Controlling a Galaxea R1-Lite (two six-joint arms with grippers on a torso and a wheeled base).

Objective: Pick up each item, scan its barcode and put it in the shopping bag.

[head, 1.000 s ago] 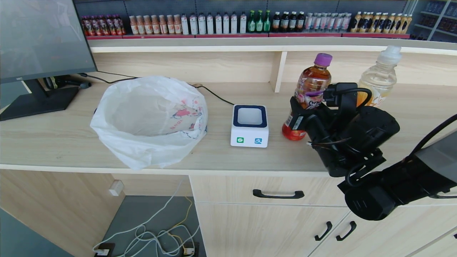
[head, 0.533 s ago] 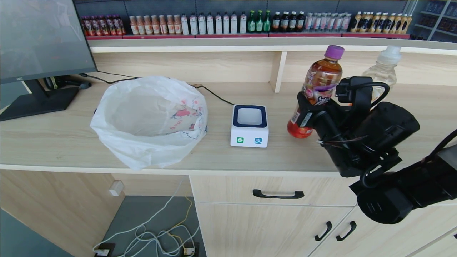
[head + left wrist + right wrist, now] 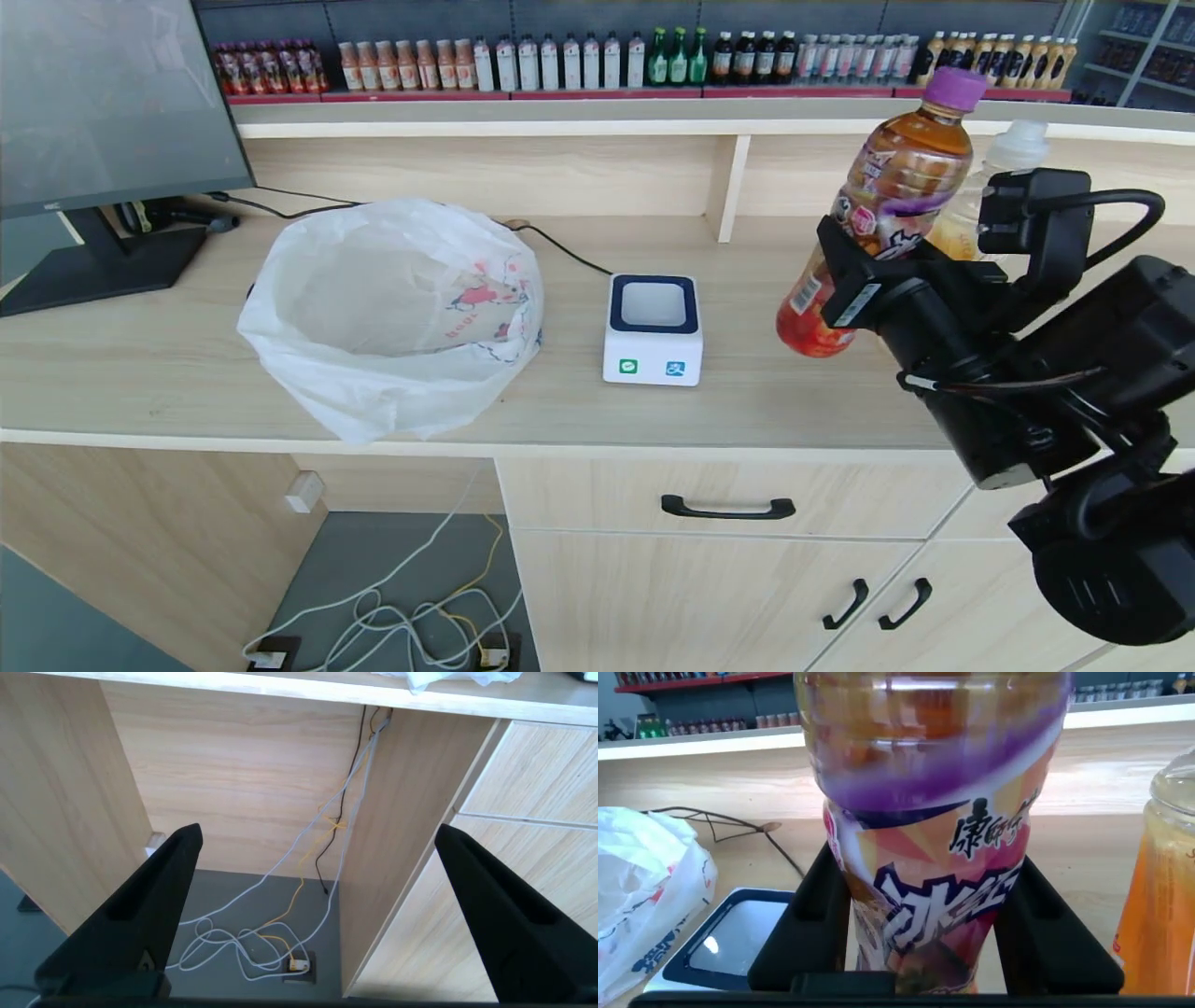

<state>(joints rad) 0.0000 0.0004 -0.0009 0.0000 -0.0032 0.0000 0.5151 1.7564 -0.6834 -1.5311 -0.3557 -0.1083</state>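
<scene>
Right gripper (image 3: pixel 864 275) clamped round tea bottle (image 3: pixel 901 177); long axis tilted, cap uppermost. Scanner (image 3: pixel 653 327) sits left of gripper and lower, window facing up; right arm nearest.

A dark monitor (image 3: pixel 103 93) stands at the worktop's (image 3: pixel 140 364) far left corner. Bottles (image 3: pixel 560 62) line the shelf (image 3: pixel 597 93) behind. Loose cables (image 3: pixel 392 611) lie on the floor (image 3: pixel 336 560) beneath. Black handles (image 3: pixel 728 510) front the drawers (image 3: pixel 579 499).

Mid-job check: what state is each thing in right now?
Purple-capped bottle: capped, tilted, lifted off the counter in the right tool.
Right tool: shut on the purple-capped bottle.
Left tool: open, holding nothing.
Shopping bag: mouth open, on the counter.
Scanner: window facing up, uncovered.
White-capped bottle: capped, upright.
</scene>
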